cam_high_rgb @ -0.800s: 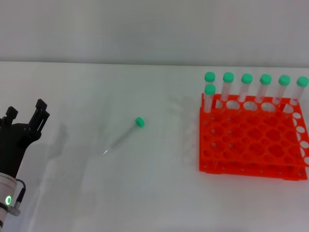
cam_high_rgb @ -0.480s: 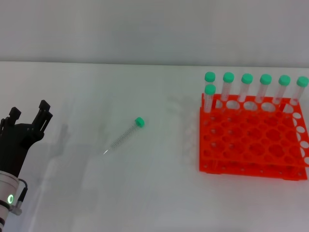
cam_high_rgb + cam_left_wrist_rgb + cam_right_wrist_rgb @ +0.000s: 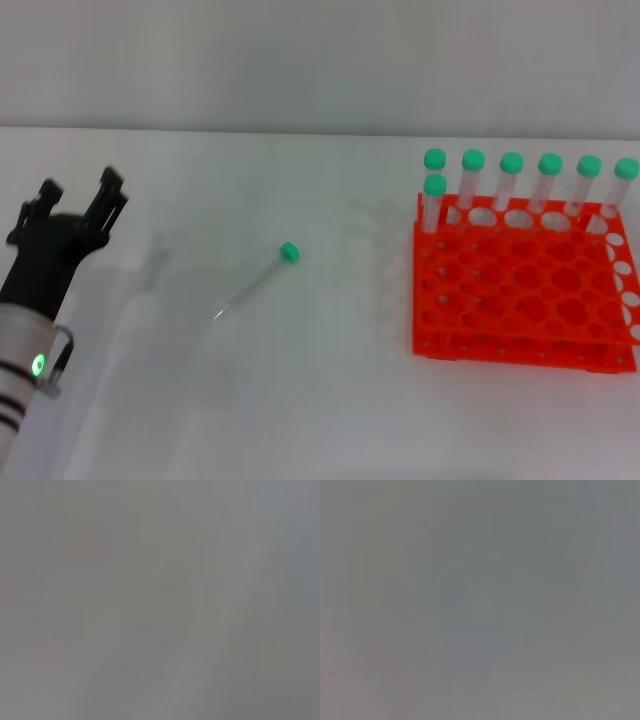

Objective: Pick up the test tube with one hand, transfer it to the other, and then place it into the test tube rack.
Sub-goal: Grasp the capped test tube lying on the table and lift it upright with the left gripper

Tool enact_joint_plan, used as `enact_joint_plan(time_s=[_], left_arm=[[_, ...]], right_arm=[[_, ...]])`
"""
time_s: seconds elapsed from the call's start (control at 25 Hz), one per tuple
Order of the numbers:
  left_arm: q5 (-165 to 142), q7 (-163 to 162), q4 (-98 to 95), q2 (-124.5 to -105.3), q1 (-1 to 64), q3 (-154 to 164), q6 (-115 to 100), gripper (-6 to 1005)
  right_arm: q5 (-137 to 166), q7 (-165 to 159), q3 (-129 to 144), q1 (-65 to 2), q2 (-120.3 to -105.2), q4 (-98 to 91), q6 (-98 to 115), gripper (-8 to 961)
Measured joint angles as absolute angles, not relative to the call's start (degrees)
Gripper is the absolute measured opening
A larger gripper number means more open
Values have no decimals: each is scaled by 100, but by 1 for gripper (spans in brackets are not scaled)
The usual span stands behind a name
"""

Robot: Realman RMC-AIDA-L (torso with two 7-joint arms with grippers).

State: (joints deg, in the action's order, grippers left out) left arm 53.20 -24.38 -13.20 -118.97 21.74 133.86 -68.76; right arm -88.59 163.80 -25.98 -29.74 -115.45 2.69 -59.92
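Observation:
A clear test tube (image 3: 256, 281) with a green cap lies on the white table, cap toward the far right, tip toward the near left. My left gripper (image 3: 78, 193) is black, on a silver arm with a green ring light, at the table's left side, well left of the tube. Its fingers are apart and empty. The orange-red rack (image 3: 520, 290) stands at the right. My right gripper is out of view. Both wrist views show only flat grey.
Several green-capped tubes (image 3: 510, 185) stand upright in the rack's back row, and one more (image 3: 433, 203) in the second row at the left. A pale wall runs behind the table.
My left gripper has moved forward and slightly right, toward the tube. The tube and rack have not moved.

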Motion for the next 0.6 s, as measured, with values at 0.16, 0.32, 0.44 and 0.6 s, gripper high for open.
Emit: enact_joint_plan(time_s=[0.16,0.32,0.44,0.6], left_arm=[[4639,-3224,-1219,-11667,2571,13387,-6585,874],[3757,-4644,-731,-11395,3033,13362,-6532,874],[3133,-5759,-219,-11205,3419,13366,-6789,874],[2217,-6882,386,-10928,3935,13420,-7195,875]], right_arm=[[-8859,16367,-2559,-2958,-11547,264,-5991,841],[-8860,16356,-2549,-2950,-11543,270,-5994,841],[-8859,16352,-2543,-2944,-11541,273,-5994,842],[-8860,16356,-2540,-2940,-11543,273,-5988,842]])
